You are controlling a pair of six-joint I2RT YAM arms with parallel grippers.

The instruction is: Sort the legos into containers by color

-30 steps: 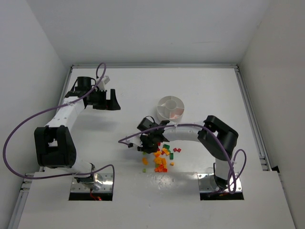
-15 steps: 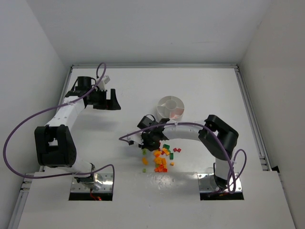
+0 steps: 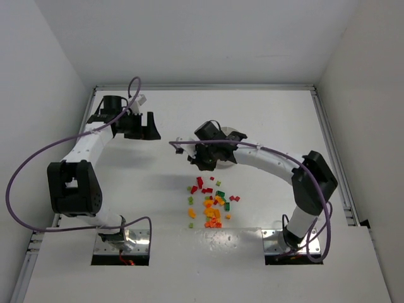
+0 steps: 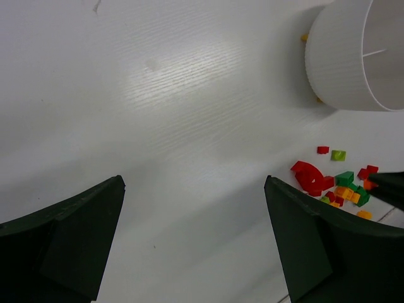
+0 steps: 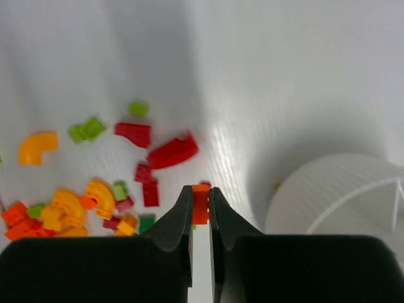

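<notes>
The legos (image 3: 211, 205) lie in a loose pile of red, orange, yellow and green bricks on the white table; they also show in the right wrist view (image 5: 95, 189) and the left wrist view (image 4: 334, 183). My right gripper (image 5: 200, 205) is shut on a small orange lego (image 5: 200, 203) and holds it above the table, between the pile and the round white dish (image 3: 235, 144). The dish wall shows at the right in the right wrist view (image 5: 341, 202). My left gripper (image 4: 196, 233) is open and empty at the far left (image 3: 144, 128).
The dish rim shows top right in the left wrist view (image 4: 347, 57). A purple cable (image 3: 38, 158) loops beside the left arm. The table's raised rails (image 3: 334, 158) bound the work area.
My right gripper has lifted from the pile and moved up toward the dish, carrying the orange lego. More of the pile is now uncovered. The left arm has barely moved.
</notes>
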